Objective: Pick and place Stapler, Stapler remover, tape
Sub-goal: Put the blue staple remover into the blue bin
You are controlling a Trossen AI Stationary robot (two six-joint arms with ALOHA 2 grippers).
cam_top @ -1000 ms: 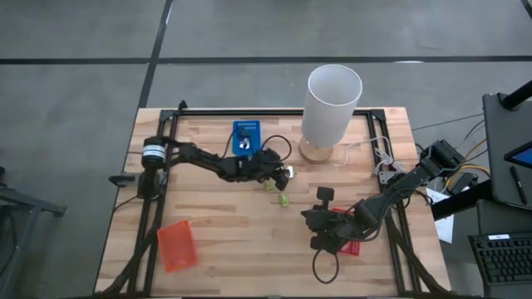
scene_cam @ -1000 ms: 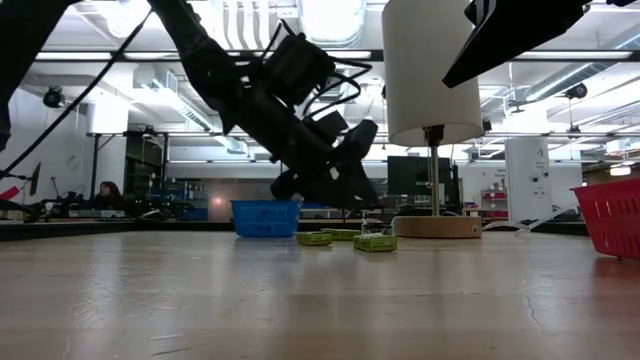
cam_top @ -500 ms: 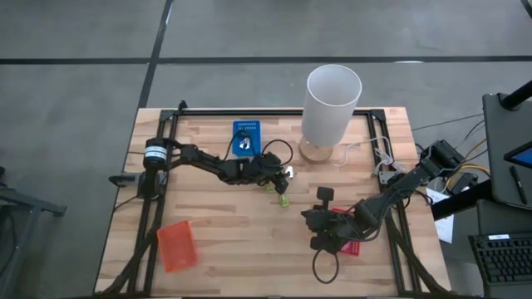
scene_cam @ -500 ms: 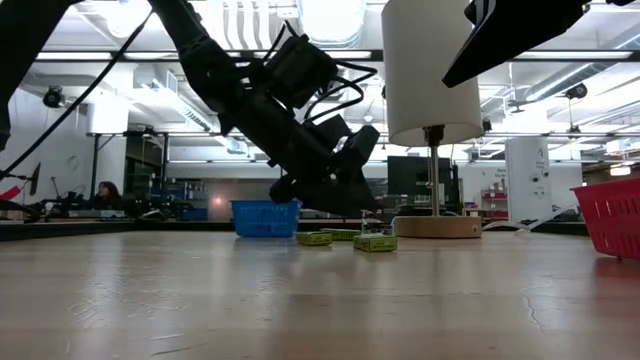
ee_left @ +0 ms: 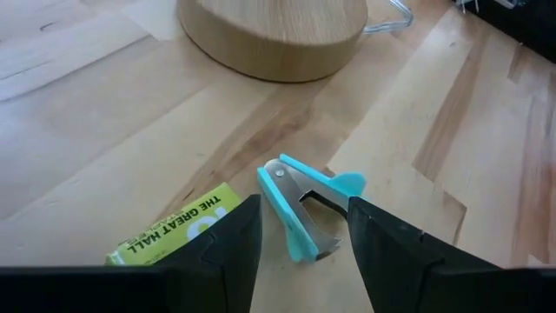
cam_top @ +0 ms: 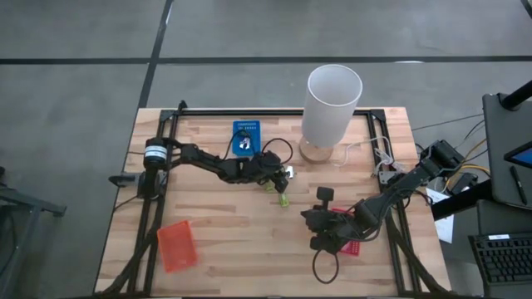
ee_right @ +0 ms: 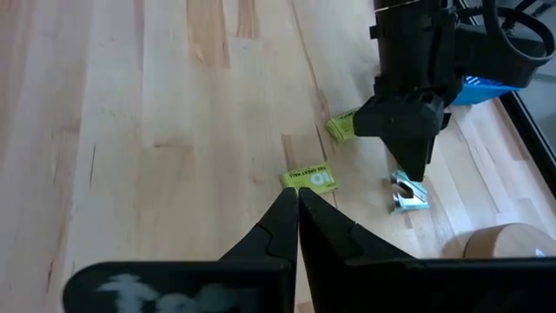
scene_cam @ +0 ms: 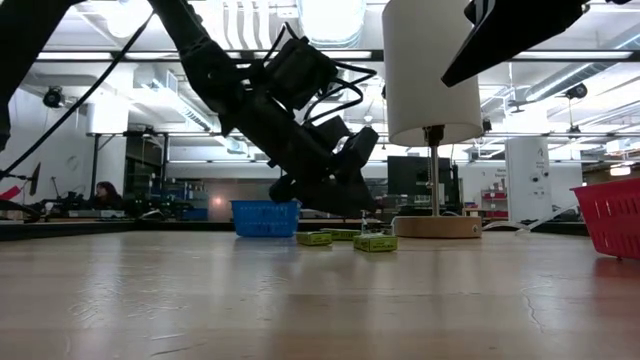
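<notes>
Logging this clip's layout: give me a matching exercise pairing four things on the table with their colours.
Things:
1. staple remover
2. tray by the left arm's base
3. tray at the table's far edge
4. small box nearest the right gripper

Colours:
A. blue
B. yellow-green
C. light blue and silver
D. orange-red

Pairs: 1-C, 2-D, 3-A, 4-B

The table (cam_top: pixel 249 224) is pale, smooth wooden planking. At the left wrist view's centre, the staple remover (ee_left: pixel 304 207) has glossy turquoise plastic grips and shiny metal jaws. The lamp base (ee_left: pixel 269 35) at top is matt wood.
</notes>
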